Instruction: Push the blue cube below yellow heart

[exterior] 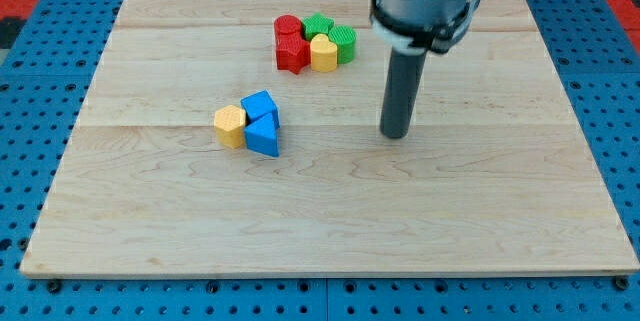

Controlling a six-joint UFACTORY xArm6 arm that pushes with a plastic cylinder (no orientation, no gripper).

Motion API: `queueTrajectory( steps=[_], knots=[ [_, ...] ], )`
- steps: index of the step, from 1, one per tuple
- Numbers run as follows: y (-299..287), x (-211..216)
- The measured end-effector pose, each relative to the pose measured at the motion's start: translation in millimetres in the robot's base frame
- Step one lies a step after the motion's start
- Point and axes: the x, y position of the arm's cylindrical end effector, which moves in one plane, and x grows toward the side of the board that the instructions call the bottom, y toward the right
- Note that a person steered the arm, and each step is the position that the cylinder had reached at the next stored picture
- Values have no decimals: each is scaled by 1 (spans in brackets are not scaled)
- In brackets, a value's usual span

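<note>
Sitting left of centre: blue cube (259, 106), touching a blue triangular block (265, 137) at its 6 o'clock and a yellow hexagonal block (230, 126) at 8. Looking light, rigid, prone to spinning; pushing at its 9 o'clock face. Standing well apart at 3 o'clock: my tip (396, 136), fingerless, gripping nothing. Lying at 1 o'clock: yellow heart (323, 53). No containers showing.

Wooden board (330, 221) on blue pegboard (35, 91), 2 red blocks (291, 43) touching 2 green blocks (331, 33) near the view's top, yellow hexagonal block (230, 125) left of centre touching blue triangular block (265, 137)
</note>
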Motion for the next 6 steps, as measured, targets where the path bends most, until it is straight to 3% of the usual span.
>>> queueTrajectory(
  steps=[3,4,6],
  knots=[
    [-154,11],
    [-177,10],
    [-149,-15]
  ],
)
